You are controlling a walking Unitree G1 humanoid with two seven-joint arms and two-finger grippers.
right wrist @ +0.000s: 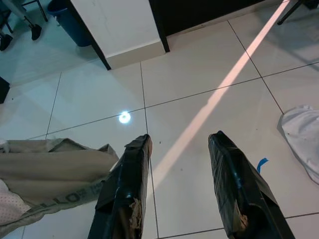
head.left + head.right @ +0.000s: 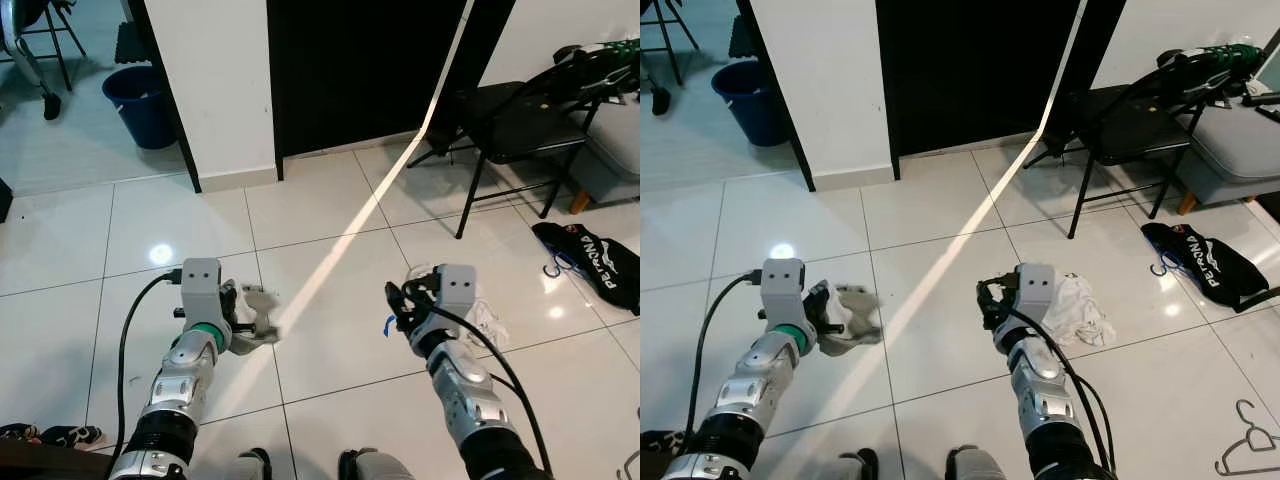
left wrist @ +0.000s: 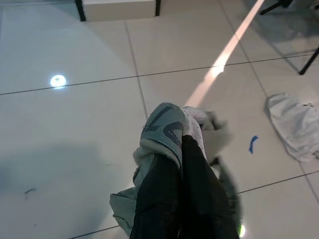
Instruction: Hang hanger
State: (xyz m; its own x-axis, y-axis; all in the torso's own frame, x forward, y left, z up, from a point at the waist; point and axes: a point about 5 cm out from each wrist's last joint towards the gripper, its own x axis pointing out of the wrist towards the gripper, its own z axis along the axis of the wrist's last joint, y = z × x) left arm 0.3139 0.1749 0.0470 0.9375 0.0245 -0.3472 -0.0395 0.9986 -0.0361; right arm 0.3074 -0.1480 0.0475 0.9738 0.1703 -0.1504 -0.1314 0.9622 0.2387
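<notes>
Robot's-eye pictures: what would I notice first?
Two silver arms reach over the white tiled floor. The left gripper is shut on a grey cloth, and the right gripper is open. A white garment lies by the right arm, and a wire hanger lies farther right.

White letters reading "PETRONA…" run along the black garment [image 2: 1202, 262] lying on the floor by the folding chair [image 2: 1118, 122]. The grey cloth carries large dark letters, and its hem shows more print in the right wrist view; neither can be read.
</notes>
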